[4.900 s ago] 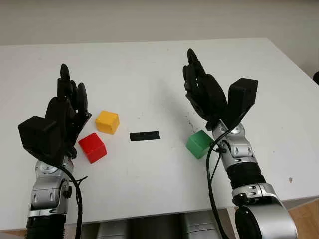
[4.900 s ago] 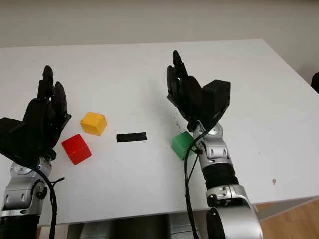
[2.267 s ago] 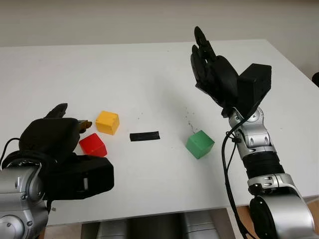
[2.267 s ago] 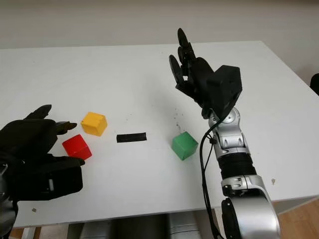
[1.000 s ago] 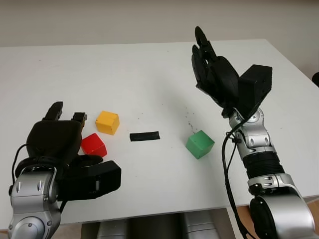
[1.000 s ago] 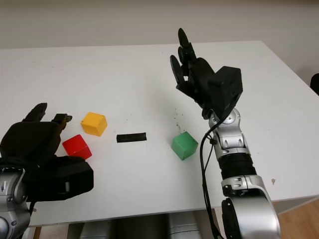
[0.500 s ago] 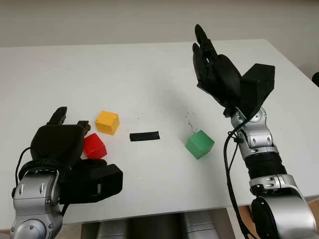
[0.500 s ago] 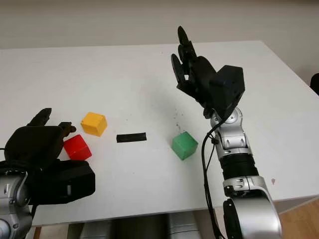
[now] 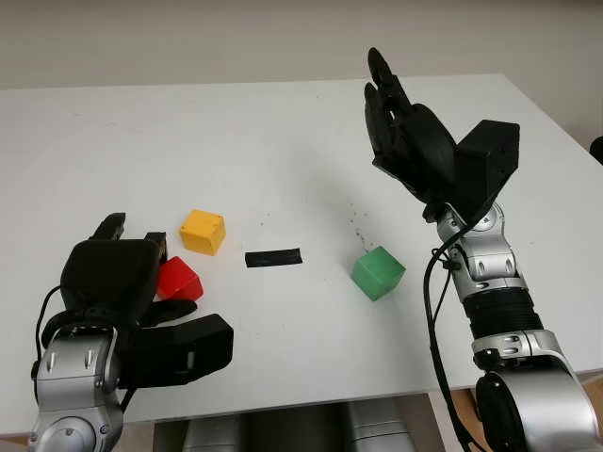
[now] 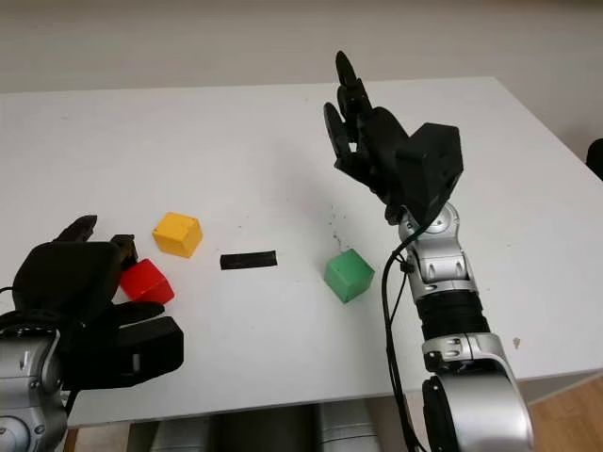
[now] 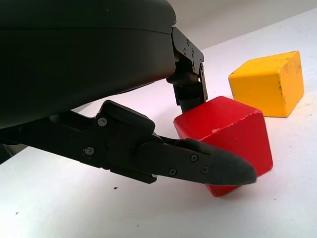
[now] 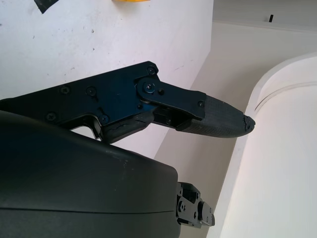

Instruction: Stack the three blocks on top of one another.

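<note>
A white, smooth tabletop [image 9: 283,151] is seen, marked with a few faint dark specks near its middle. Three small cubes with matte, solid-coloured faces are set on it. The red block [image 9: 179,280] is placed at about 8 o'clock from the tabletop's middle, and the yellow block [image 9: 203,232] is found just beside it at its 1 o'clock, apart from it. The yellow block's edges are shown slightly scuffed in the left wrist view. A short flat strip of black tape [image 9: 273,257] is stuck down between the yellow block and the green block [image 9: 378,273], which is set at about 4 o'clock from the middle, well apart from the other two.

The left robot hand [image 9: 118,273] is brought down over the red block from its 8 o'clock side. In the left wrist view, one finger [image 11: 190,94] is pressed against the block's far upper edge and the thumb [image 11: 198,161] is laid across its near face, so the red block [image 11: 225,141] is pinched between them while it is seated on the tabletop.

The right robot hand [image 9: 405,141] is held open in the air at about 2 o'clock, above and beyond the green block, with nothing held.
</note>
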